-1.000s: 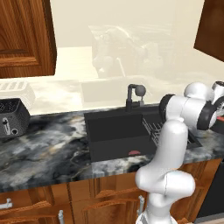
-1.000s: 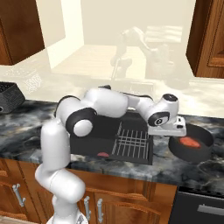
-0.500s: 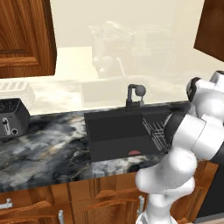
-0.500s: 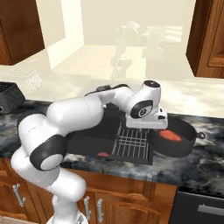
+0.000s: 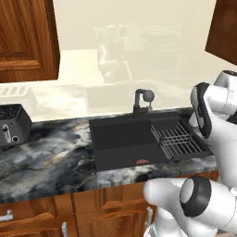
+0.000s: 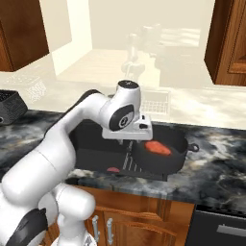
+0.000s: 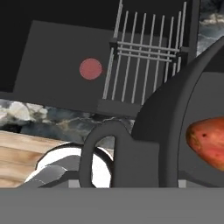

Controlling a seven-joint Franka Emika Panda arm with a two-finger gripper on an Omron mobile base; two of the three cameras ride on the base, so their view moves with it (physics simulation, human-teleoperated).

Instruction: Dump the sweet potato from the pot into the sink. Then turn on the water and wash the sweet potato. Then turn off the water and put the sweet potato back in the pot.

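The black pot (image 6: 161, 156) hangs in front of the right end of the sink (image 6: 96, 144), nearer me than the wire rack (image 5: 178, 139). Its orange-red sweet potato (image 6: 158, 147) lies inside. My gripper (image 6: 133, 143) is shut on the pot's near side handle (image 7: 105, 148), the fingers tucked under the white hand. In the hand view the pot wall (image 7: 175, 131) rises on the right, and the sweet potato (image 7: 208, 140) shows at the right edge. Beyond it lie the sink floor (image 7: 57, 57) and the rack (image 7: 144, 57). The black faucet (image 5: 143, 99) stands behind the basin (image 5: 122, 139).
A flat round red disc lies in the middle of the sink floor. A toaster (image 5: 11, 122) stands on the dark marbled counter (image 5: 46, 162) to the far left. Wooden cabinets hang above left and right. My own arm (image 5: 208, 139) blocks the counter to the right.
My hand has swung left with the pot, carrying it from the counter right of the sink to in front of the sink's right end. The sweet potato stayed inside.
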